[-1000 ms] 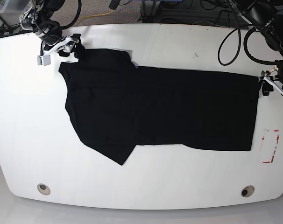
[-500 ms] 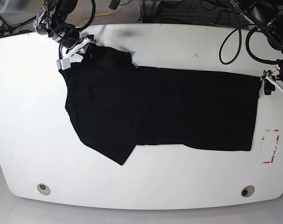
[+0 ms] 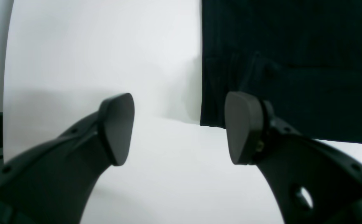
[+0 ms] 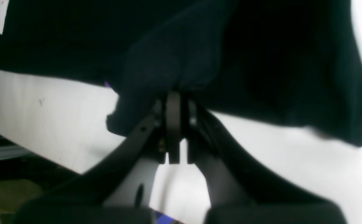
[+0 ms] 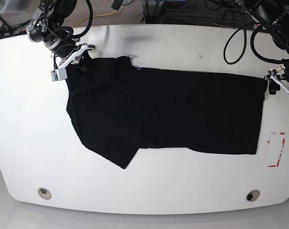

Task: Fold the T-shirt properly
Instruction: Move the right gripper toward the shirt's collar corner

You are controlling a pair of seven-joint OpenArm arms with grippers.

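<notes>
While the T-shirt (image 5: 166,112) lies spread out on the white table (image 5: 149,45), the right gripper (image 4: 176,102) is pressed closed on a bunch of its black fabric at the far corner of the shirt, on the sleeve side. In the right wrist view the cloth rises in a small fold just above the closed jaws. The nearer sleeve of the T-shirt lies spread out from the body and makes a point toward the near edge of the table. The left gripper (image 3: 179,127) stands at the opposite end of the T-shirt, by the hem, with its jaws wide apart and nothing between them. One of its fingers (image 3: 243,127) is over the edge of the fabric, the other over bare table beside the T-shirt.
</notes>
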